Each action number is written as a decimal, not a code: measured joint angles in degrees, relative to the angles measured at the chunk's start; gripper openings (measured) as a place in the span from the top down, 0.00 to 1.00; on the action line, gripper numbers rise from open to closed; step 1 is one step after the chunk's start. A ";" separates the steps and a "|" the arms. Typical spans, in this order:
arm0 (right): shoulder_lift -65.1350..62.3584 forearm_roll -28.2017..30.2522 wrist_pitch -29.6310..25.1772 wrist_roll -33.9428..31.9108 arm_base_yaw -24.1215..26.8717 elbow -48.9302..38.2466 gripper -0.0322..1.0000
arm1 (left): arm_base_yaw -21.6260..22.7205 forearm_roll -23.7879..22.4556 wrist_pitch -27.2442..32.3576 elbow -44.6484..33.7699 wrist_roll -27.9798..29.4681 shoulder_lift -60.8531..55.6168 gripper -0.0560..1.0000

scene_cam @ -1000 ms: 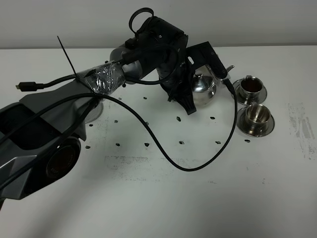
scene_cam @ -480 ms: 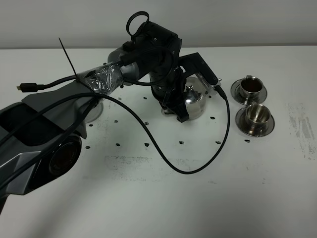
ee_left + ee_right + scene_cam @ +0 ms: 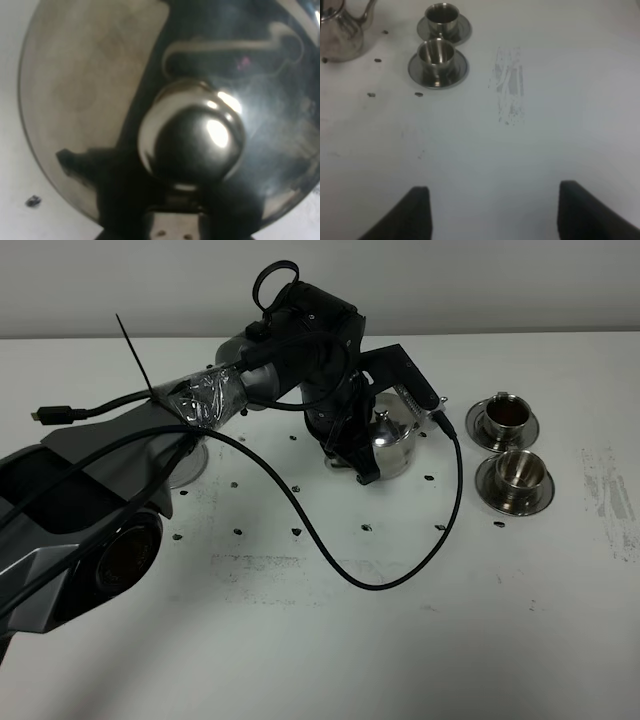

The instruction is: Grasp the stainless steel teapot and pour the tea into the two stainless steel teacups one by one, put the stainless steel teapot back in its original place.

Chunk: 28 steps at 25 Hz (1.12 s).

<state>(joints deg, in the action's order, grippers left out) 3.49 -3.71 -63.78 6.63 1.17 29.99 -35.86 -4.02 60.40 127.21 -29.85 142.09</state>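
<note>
The stainless steel teapot [image 3: 393, 447] stands upright left of the cups, and my left gripper [image 3: 367, 443] is shut on its handle side. Its domed lid and knob [image 3: 192, 135] fill the left wrist view. I cannot tell whether its base touches the table. The two stainless steel teacups sit on saucers at the right. The far one [image 3: 504, 416] holds reddish-brown tea; the near one [image 3: 516, 474] looks grey inside. The original place, a steel disc [image 3: 190, 468], shows partly under the left arm. My right gripper [image 3: 495, 220] is open over bare table, with the teapot [image 3: 340, 30] and both cups [image 3: 436, 55] [image 3: 441, 15] beyond it.
A black cable [image 3: 400, 575] loops from the left arm down over the table's middle. Small dark marks dot the white table [image 3: 330, 650]. A scuffed grey patch [image 3: 605, 490] lies right of the cups. The wall stands behind the table's far edge.
The left gripper has carried the teapot left and toward the front, away from the far cup, and brought it upright. It is moving now.
</note>
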 joint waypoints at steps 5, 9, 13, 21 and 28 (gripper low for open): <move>0.00 0.00 0.00 -0.02 0.00 0.00 0.46 | -0.38 -0.35 0.78 0.00 -2.51 -3.70 0.79; 0.00 0.00 0.00 -0.02 0.00 0.00 0.46 | -2.28 -4.23 2.08 0.00 -7.15 -5.42 0.79; 0.00 0.00 0.00 -0.07 0.00 0.00 0.46 | -4.99 -11.86 0.27 0.00 -8.74 -5.49 0.79; 0.00 0.00 0.00 -0.07 0.00 0.00 0.46 | -8.33 -18.69 -8.40 0.00 -15.27 -3.49 0.79; 0.00 0.00 0.00 -0.07 0.00 0.00 0.46 | -9.30 -20.41 -9.79 0.00 -19.68 -1.94 0.79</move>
<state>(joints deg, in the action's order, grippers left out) 3.49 -3.71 -63.78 6.57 1.17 29.99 -45.16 -24.43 50.61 127.21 -49.53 140.15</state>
